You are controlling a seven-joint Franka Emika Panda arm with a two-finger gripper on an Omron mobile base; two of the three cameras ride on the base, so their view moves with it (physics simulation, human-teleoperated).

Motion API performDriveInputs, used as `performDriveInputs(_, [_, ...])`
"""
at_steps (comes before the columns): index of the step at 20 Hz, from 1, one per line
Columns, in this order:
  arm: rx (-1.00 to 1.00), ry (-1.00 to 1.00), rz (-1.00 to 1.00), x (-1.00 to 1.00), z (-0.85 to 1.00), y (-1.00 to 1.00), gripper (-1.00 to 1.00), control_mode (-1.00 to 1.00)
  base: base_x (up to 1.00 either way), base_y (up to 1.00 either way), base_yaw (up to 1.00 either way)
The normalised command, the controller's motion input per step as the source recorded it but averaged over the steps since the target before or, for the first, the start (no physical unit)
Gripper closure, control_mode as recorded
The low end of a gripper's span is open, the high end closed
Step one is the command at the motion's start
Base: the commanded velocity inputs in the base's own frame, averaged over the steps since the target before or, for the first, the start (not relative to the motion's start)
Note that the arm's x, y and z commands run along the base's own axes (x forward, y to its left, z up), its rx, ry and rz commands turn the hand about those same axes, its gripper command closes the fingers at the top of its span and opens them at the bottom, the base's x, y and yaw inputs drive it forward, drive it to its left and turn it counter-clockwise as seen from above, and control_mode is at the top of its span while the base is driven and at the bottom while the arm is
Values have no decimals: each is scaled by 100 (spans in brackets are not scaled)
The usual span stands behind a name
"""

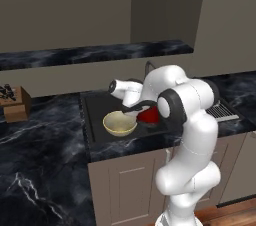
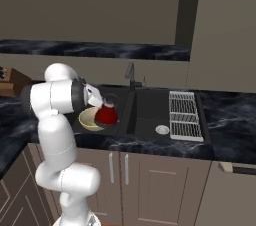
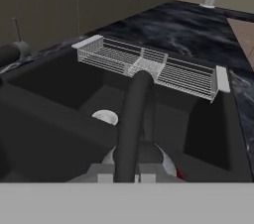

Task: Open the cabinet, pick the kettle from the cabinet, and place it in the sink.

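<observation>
A black marbled bench [image 2: 230, 115] runs along a taupe wall, with a darker marbled ledge [image 1: 90, 54] set back above it and pale beige base cabinets [image 2: 150, 180] below. Let into the bench is the dark sink [image 2: 147, 107], with its gooseneck faucet [image 2: 130, 74] at the far edge and a round silver drain [image 2: 162, 130] near the front.

A silver wire rack [image 2: 185, 115] lies over the right end of the basin. At the far left of the bench stands a wooden knife block [image 1: 15, 102].

The red kettle [image 2: 106, 115] hangs just above the left part of the sink, just beside a cream-yellow bowl [image 1: 120, 123] on its left; I cannot tell if they touch. The white arm bends across in front and hides part of both.

The claw [image 2: 103, 101] is clamped together on the kettle's black loop handle [image 3: 134, 119], right above the red body. From the hand, that handle rises straight up the middle, with the drain and rack beyond it.
</observation>
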Motion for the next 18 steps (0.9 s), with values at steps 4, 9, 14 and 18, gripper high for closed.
performDriveInputs(4, [-5,0,0,8,-16,-8,100,-100,0,0,0])
performDriveInputs(9, [0,0,0,6,-22,-2,100,-100,0,0,0])
performDriveInputs(14, [0,0,0,2,-26,-2,100,-100,0,0,0])
performDriveInputs(18, [-3,0,-1,-1,-26,-2,100,-100,0,0,0])
